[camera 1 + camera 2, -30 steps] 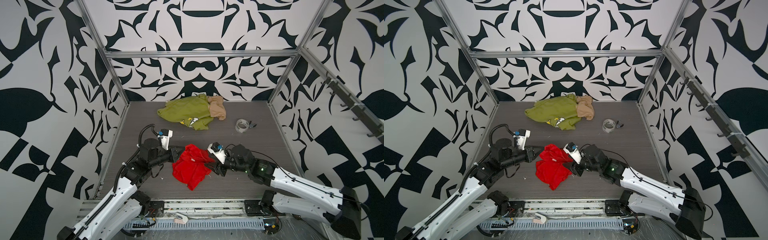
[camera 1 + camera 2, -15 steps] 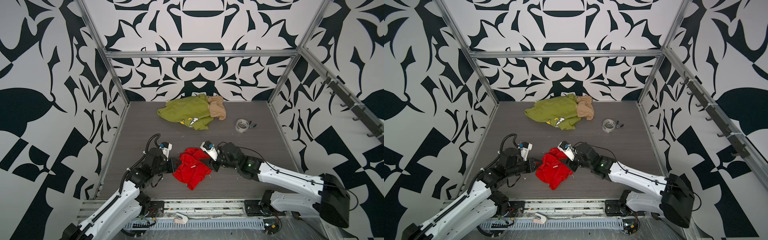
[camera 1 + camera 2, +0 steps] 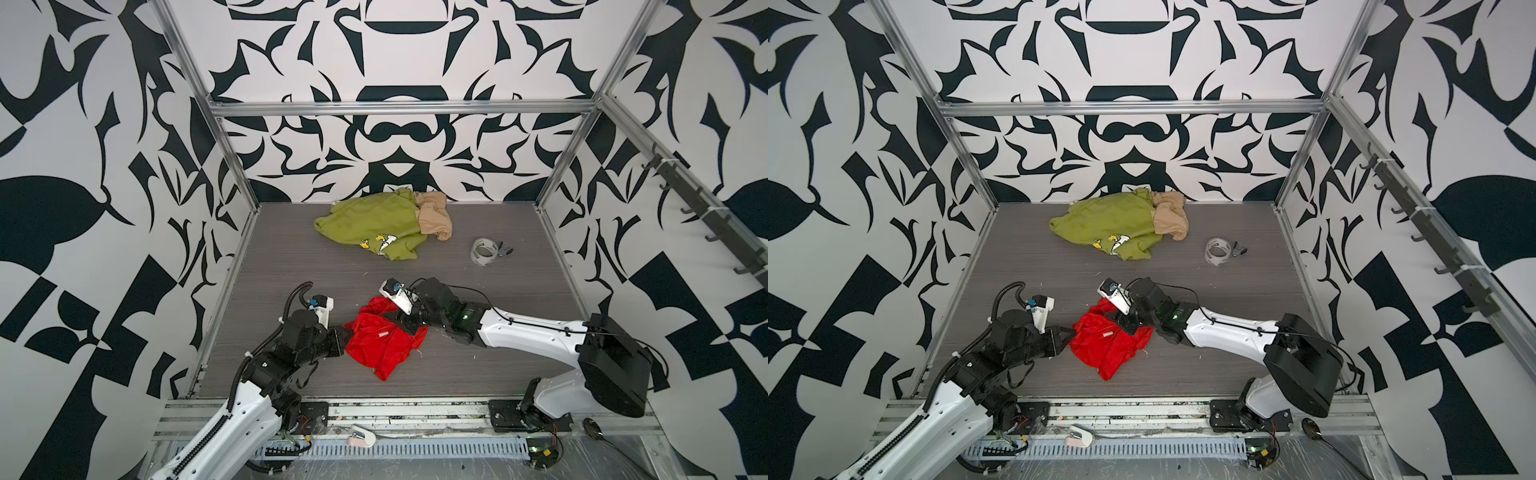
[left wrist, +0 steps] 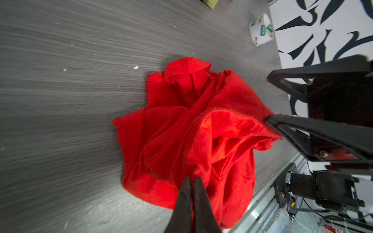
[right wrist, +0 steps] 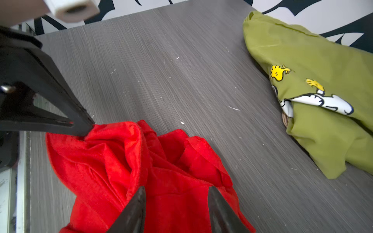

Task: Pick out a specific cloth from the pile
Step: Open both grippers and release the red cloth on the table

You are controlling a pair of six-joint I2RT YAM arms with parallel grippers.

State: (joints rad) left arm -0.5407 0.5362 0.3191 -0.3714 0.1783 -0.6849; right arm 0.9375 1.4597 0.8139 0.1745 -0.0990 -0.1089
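One red cloth (image 3: 382, 347), two grippers.
The left gripper (image 4: 191, 182) pinches its edge, the right gripper (image 5: 175, 193) gapes over it; one green shirt (image 3: 370, 224) and one beige cloth (image 3: 434, 218) lie touching each other.

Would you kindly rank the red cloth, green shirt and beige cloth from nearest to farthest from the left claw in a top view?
1. red cloth, gripped by the left claw, at the front.
2. green shirt, farther back, centre.
3. beige cloth, rearmost, right of the shirt.

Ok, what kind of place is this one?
Most likely a lab robot cell, not a home: black-and-white patterned walls, an aluminium frame, and two arms bolted to a front rail.
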